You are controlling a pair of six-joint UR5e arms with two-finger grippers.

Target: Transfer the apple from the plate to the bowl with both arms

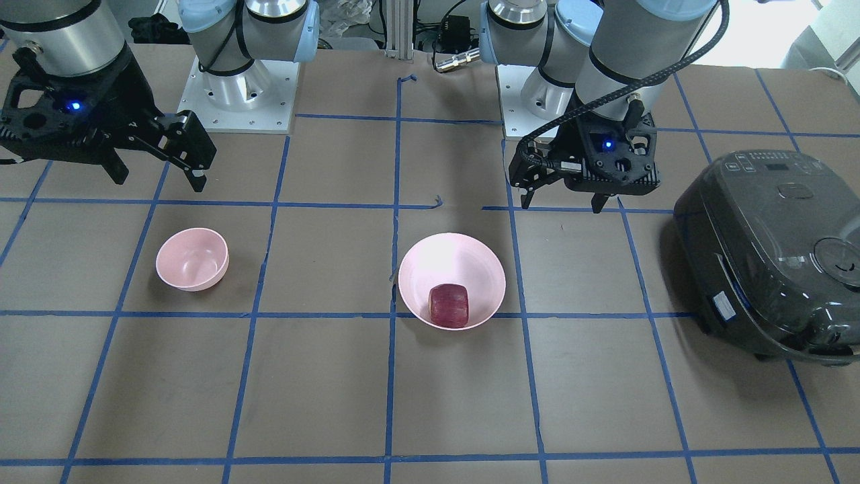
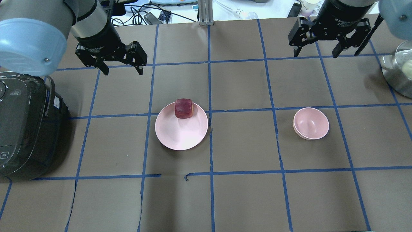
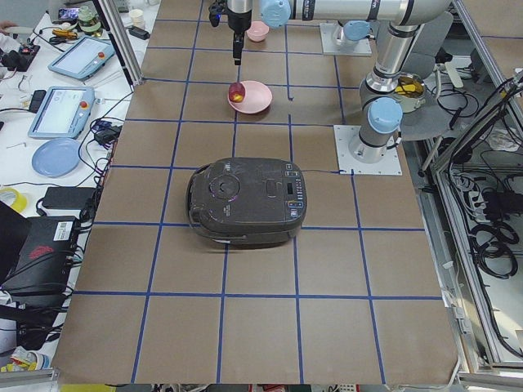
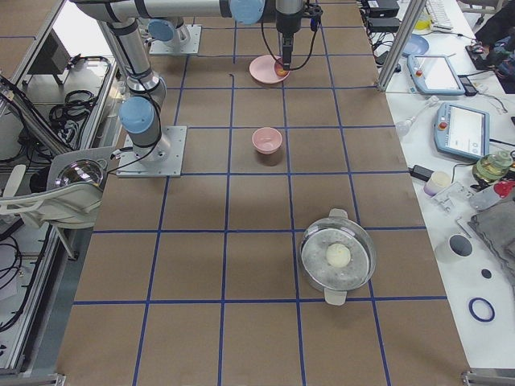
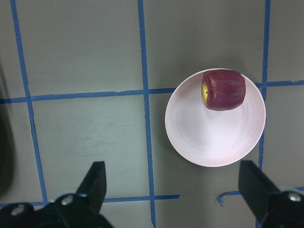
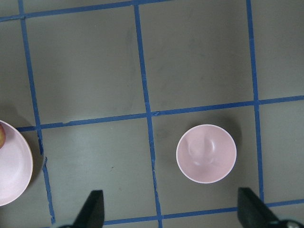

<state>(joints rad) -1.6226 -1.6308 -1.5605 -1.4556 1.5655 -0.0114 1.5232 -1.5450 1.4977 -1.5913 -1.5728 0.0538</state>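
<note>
The dark red apple lies at the far rim of the wide pink plate near the table's middle. It also shows in the left wrist view on the plate. The small deep pink bowl stands empty to the plate's right, and the right wrist view shows it too. My left gripper is open and empty, high above the table behind and left of the plate. My right gripper is open and empty, high behind the bowl.
A dark rice cooker stands at the table's left end. A metal pot with a glass lid stands at the right end. Blue tape lines grid the brown table.
</note>
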